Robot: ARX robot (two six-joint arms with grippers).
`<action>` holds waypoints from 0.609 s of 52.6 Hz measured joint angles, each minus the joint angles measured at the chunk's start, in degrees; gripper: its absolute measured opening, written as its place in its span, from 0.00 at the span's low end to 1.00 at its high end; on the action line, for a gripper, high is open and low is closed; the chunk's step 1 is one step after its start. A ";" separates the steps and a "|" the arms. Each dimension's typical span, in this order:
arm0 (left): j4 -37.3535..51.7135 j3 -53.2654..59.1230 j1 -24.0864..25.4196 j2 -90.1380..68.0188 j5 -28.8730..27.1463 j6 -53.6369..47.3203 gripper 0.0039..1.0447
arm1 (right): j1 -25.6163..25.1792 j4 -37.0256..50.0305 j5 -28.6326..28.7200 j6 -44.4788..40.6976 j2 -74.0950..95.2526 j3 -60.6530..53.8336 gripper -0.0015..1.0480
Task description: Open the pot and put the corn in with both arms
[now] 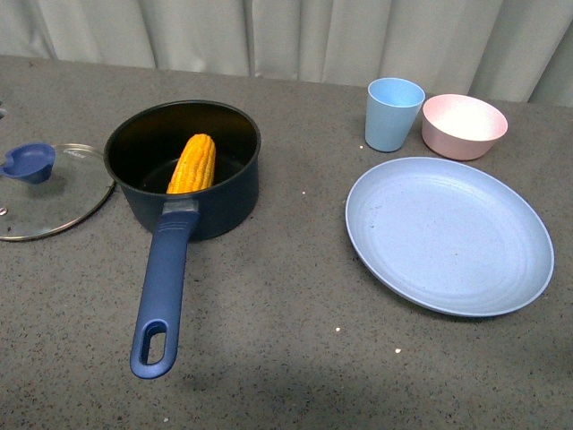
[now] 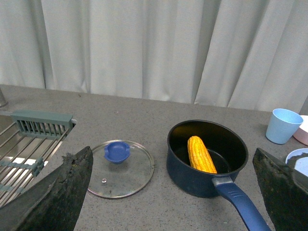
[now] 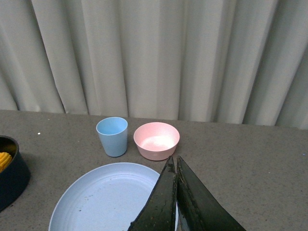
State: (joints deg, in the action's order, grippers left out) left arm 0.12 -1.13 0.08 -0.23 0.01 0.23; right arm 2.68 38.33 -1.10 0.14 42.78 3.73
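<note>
The dark navy pot (image 1: 224,193) stands open on the grey counter, its long blue handle (image 1: 164,291) pointing toward the front edge. The yellow-orange corn cob (image 1: 192,164) leans inside it. The pot (image 2: 192,180) and corn (image 2: 200,154) also show in the left wrist view. The glass lid (image 1: 63,202) with a blue knob lies flat to the left of the pot. Neither arm shows in the front view. My left gripper (image 2: 173,192) is open and empty, raised well back from pot and lid. My right gripper (image 3: 175,166) is shut and empty short of the blue plate (image 3: 96,202).
A large light blue plate (image 1: 448,235) lies right of the pot. A light blue cup (image 1: 393,113) and a pink bowl (image 1: 463,125) stand behind it. A sink with a dish rack (image 2: 29,144) lies left of the lid. Curtains hang along the back.
</note>
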 joint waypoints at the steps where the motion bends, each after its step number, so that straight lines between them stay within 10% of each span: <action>1: 0.00 0.00 0.00 0.00 0.00 0.00 0.94 | -0.76 -0.42 0.50 0.02 -0.72 -0.26 0.01; 32: 0.00 0.00 0.00 0.00 0.00 0.00 0.94 | -2.54 -15.10 1.01 0.02 -19.65 -3.43 0.01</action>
State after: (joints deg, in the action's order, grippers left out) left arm 0.12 -1.13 0.08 -0.23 0.01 0.23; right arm 0.14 23.22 -0.10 0.16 23.14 0.30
